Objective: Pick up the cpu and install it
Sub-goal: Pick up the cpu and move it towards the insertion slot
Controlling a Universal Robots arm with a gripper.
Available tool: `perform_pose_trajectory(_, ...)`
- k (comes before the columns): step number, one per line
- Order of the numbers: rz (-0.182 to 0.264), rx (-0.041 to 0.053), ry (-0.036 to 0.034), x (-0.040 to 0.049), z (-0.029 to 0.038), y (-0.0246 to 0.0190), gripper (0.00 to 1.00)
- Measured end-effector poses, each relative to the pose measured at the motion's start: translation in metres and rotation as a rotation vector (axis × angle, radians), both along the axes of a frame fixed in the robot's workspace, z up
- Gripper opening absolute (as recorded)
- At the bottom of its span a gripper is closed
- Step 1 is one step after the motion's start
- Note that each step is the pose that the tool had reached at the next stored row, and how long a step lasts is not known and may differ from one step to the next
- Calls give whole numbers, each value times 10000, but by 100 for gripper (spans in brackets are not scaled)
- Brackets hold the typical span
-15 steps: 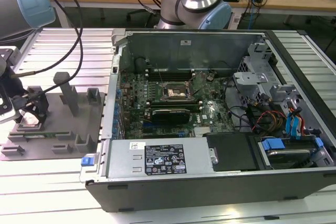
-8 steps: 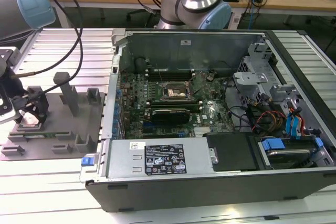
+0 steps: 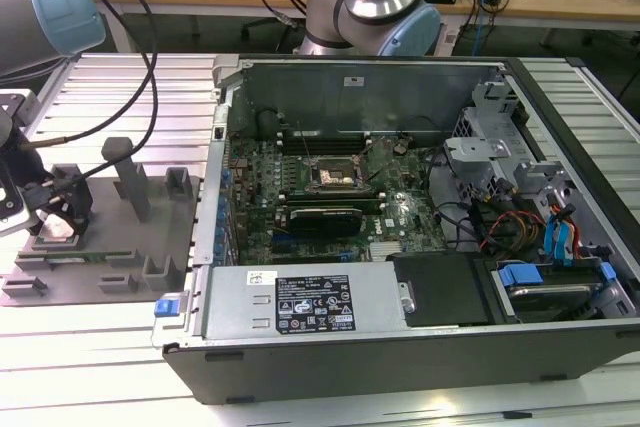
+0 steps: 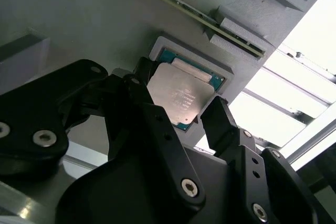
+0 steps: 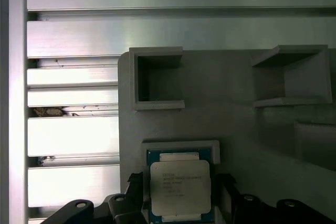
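Slatted counter (image 5: 73, 35) carries the tray (image 5: 236, 103); we see the cpu (image 4: 181, 95) lying in it between the spread fingers (image 4: 219, 124), which grip nothing.

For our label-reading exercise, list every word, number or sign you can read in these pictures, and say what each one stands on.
No text can be read.
cpu: several lines of dark print on its metal top, too blurred to read in the first wrist view.
power supply label: print and symbols, too small to read.
white sticker on the back wall of the computer case: too small to read.
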State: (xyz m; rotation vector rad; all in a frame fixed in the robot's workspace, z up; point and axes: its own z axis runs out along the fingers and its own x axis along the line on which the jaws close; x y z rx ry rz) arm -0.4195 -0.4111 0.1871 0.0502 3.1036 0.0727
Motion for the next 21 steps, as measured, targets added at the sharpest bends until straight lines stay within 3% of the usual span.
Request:
perform_pose_trajectory(4, 1, 0, 0, 0, 0, 1, 65)
perform_pose_trajectory(5, 0, 0, 0, 0, 0, 1, 55)
perform_pose_trajectory(9, 0, 2, -3, 0, 8, 2, 55)
perform_pose_trajectory(17, 0, 0, 0, -1, 134, 1, 55)
perform_pose_trajectory(21, 0, 0, 0, -1, 254, 1, 55)
